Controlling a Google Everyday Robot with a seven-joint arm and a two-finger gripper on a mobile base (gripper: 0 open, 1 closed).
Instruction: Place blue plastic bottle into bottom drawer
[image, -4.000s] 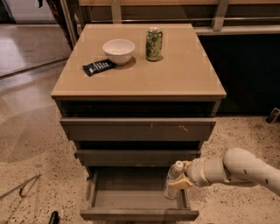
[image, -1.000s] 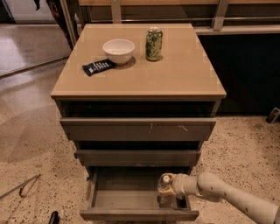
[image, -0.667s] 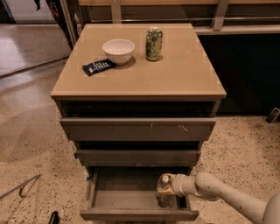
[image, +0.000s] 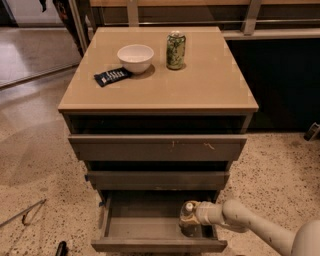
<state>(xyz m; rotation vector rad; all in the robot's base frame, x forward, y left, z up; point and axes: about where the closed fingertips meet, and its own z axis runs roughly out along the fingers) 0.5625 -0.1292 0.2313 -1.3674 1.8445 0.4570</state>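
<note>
The blue plastic bottle (image: 188, 220) stands upright inside the open bottom drawer (image: 150, 245), in its right part close to the front panel. Its cap points up and its lower body is visible above the drawer front. My gripper (image: 196, 214) is at the bottle's right side, at neck and shoulder height, touching it. The pale arm (image: 250, 225) reaches in from the lower right.
The top drawer (image: 157, 147) and middle drawer (image: 157, 180) are pulled out slightly above the bottom one. On the tan cabinet top (image: 210, 85) stand a white bowl (image: 135, 56), a green patterned can (image: 175, 50) and a dark packet (image: 113, 76). Speckled floor surrounds the cabinet.
The gripper carried the bottle from above the drawer's right edge down and left into the drawer. Over the last second bottle and gripper have hardly moved.
</note>
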